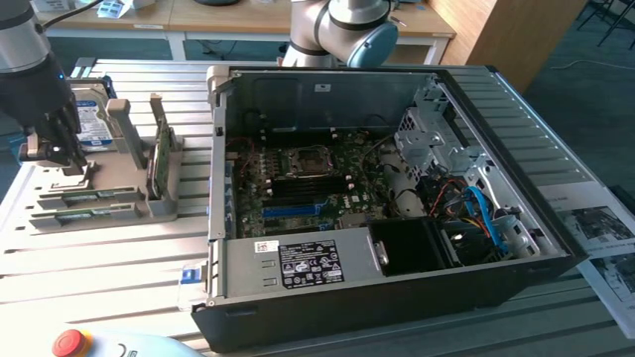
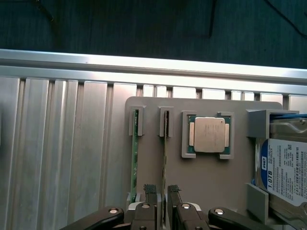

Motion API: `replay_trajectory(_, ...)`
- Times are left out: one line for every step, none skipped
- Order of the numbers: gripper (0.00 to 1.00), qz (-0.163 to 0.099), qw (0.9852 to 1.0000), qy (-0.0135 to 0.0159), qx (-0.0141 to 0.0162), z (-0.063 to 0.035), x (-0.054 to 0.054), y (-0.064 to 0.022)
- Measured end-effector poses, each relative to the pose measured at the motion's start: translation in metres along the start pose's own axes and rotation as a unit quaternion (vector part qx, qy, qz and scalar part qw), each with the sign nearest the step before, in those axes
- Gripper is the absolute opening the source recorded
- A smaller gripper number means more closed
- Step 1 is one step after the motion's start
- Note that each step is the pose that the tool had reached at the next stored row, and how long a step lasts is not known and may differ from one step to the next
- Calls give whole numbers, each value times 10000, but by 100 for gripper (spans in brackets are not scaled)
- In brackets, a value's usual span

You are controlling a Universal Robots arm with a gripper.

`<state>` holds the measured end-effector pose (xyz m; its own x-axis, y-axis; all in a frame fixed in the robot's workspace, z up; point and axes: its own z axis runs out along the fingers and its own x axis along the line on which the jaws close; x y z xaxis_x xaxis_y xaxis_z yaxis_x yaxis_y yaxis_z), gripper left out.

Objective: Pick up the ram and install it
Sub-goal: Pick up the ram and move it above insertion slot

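The black two-finger claw [image 2: 162, 192] hangs with its jaws apart, low over the grey plastic holder tray [image 2: 211, 182]. The ram, a long thin green circuit-board stick [image 2: 166, 143], stands on edge in its slot and runs in between the fingertips, beside the square silver processor chip [image 2: 209, 135].

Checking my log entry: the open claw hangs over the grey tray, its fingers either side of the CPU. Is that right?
Not the CPU. The wrist view shows the open claw over the grey tray with its fingers either side of the ram nearest the CPU.
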<state>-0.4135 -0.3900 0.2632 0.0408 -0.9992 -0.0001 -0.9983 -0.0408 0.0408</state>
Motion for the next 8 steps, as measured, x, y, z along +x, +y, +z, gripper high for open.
replay_trajectory(24, -2, 10000, 0, 4, 0, 0, 0)
replay_trajectory(24, -3, 10000, 0, 9, 0, 0, 0)
replay_trajectory(24, -5, 10000, 1, 13, 0, 0, 0)
replay_trajectory(24, -7, 10000, 1, 17, 0, 0, 0)
replay_trajectory(24, -9, 10000, 1, 20, 0, 0, 0)
replay_trajectory(24, -12, 10000, 2, 25, 0, 0, 0)
replay_trajectory(24, -17, 10000, 2, 30, 0, 0, 0)
replay_trajectory(24, -21, 10000, 2, 35, 0, 0, 0)
